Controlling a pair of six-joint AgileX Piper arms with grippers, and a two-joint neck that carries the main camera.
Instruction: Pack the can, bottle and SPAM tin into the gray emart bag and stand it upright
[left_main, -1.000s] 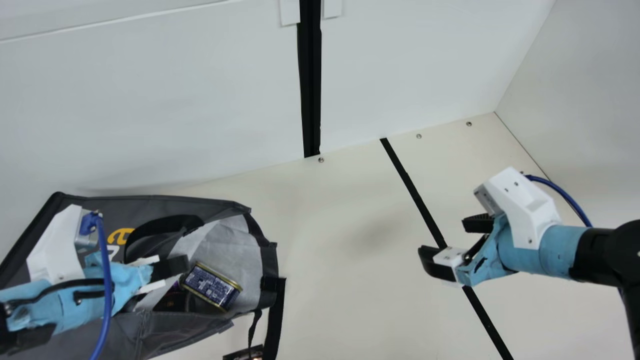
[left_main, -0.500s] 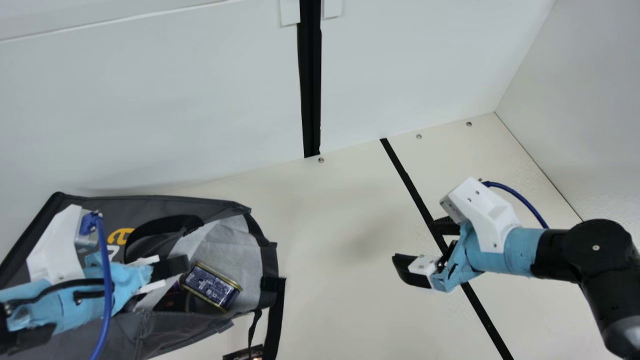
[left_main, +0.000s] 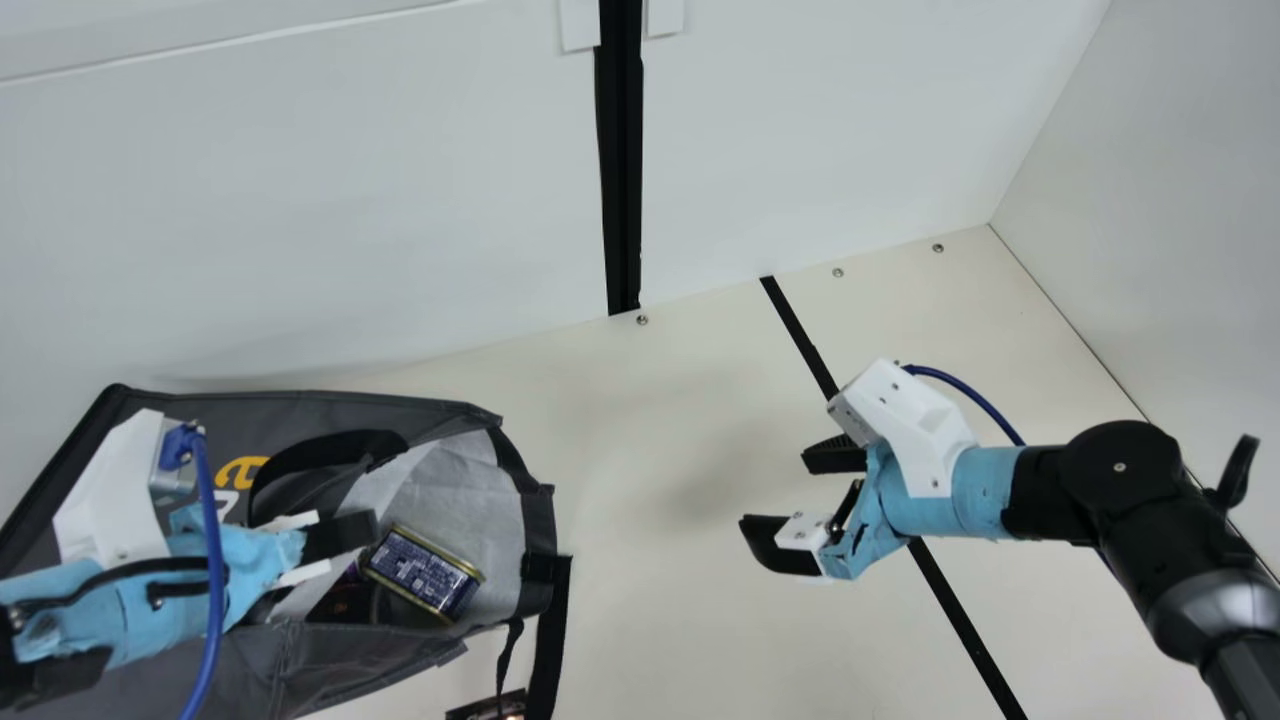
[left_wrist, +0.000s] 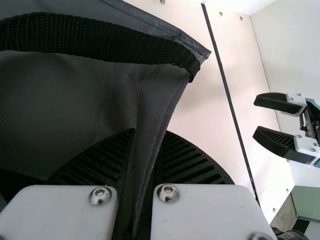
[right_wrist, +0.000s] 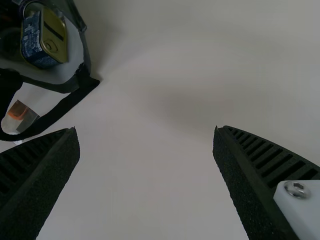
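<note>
Your main view looks down at a slant from the neck; your left wrist view, close against the gray emart bag (left_main: 300, 410), faces toward the right gripper (left_main: 775, 492). Your right wrist view looks down nearer the table (left_main: 680, 600), sharing the SPAM tin (left_main: 422, 572) with the main view.

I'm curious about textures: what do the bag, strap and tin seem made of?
Bag: coated synthetic fabric, probably, with stitched seams and a dull sheen.
Strap: matte woven webbing, perhaps nylon; the weave shows.
Tin: metal, apparently, with a shiny gold end.
</note>
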